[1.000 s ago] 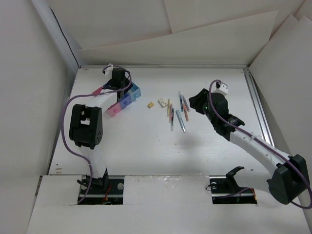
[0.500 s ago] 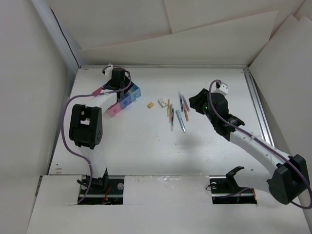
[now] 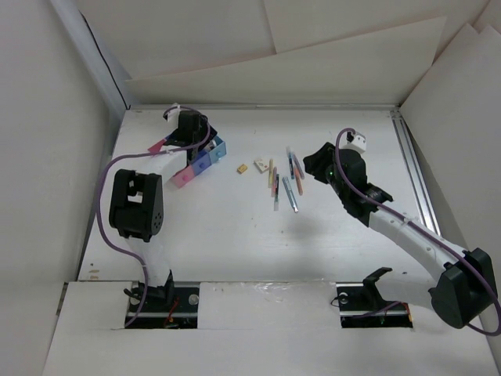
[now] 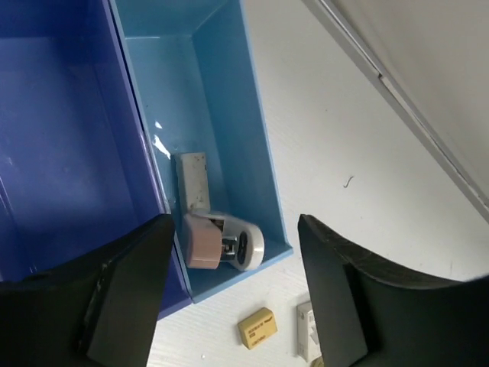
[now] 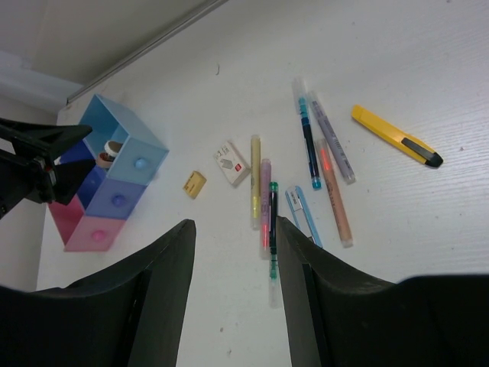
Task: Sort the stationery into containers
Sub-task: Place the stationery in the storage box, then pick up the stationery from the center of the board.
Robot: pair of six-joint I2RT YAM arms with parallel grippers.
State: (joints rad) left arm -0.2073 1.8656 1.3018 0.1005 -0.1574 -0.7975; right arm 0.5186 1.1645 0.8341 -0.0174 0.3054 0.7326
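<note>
The stationery [image 3: 282, 185] lies loose in the middle of the table [image 3: 235, 235]: pens [image 5: 263, 205] side by side, a small yellow block [image 3: 243, 168] and a white block [image 3: 261, 164] just left of them. Just right of the pens hangs the right gripper [image 5: 235, 224], fingers spread, holding nothing. Farther left stands the row of containers [image 3: 200, 162], pink at the near end, light blue at the far. Over that far bin [image 4: 229, 99] hovers the left gripper [image 4: 235, 223], jaws wide apart; inside lie a whitish stub [image 4: 192, 180] and a pink-and-white roller [image 4: 221, 241].
</note>
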